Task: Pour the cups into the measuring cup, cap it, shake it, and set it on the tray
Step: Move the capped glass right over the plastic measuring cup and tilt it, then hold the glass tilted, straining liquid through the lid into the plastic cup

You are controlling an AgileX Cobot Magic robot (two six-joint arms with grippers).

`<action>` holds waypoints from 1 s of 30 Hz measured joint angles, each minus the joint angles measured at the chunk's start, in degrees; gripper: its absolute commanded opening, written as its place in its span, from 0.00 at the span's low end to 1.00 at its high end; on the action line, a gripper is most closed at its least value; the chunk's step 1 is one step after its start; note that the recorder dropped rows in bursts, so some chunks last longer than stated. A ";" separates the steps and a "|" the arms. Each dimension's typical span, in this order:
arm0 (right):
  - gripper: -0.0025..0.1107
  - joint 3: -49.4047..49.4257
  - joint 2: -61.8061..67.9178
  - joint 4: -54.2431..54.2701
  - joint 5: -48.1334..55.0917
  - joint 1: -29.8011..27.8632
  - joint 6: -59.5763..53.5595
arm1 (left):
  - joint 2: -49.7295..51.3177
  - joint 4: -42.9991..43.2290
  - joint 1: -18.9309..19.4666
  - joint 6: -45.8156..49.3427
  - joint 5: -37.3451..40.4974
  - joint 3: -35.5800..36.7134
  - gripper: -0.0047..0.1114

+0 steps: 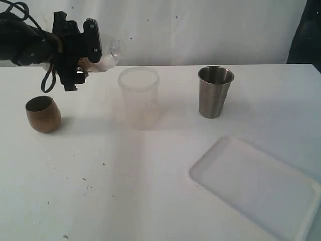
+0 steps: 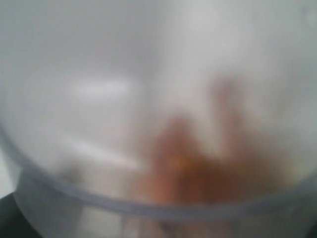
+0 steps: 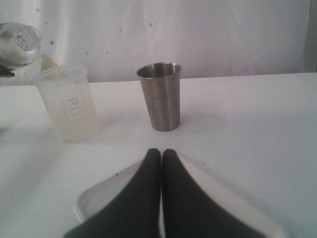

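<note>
My left gripper (image 1: 83,55) hangs above the table at the far left, shut on the clear cup (image 1: 111,55), which is tipped on its side in the air. In the left wrist view the clear cup (image 2: 148,99) fills the picture as a blur with an orange-brown patch inside. Its round base (image 3: 20,39) shows in the right wrist view. The brown wooden cup (image 1: 43,114) stands below the left gripper. The steel tumbler (image 1: 214,92) stands upright right of centre. My right gripper (image 3: 161,153) is shut and empty over the white tray (image 3: 99,193), and is out of the exterior view.
A frosted milky cup (image 1: 139,98) with a printed label (image 3: 73,108) stands upright between the wooden cup and the steel tumbler. The tray (image 1: 251,186) lies at the front right, near the table's corner. A white wall backs the table.
</note>
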 measured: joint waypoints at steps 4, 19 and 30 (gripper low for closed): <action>0.02 0.00 0.00 0.00 0.00 0.00 0.00 | 0.63 2.79 0.00 0.00 -0.12 -1.06 0.04; 0.02 0.00 0.00 0.00 0.00 0.00 0.00 | 2.58 15.82 -1.10 0.11 -2.00 -1.56 0.04; 0.02 0.00 0.00 0.00 0.00 0.00 0.00 | 2.58 22.66 -1.10 0.21 -3.10 -1.79 0.04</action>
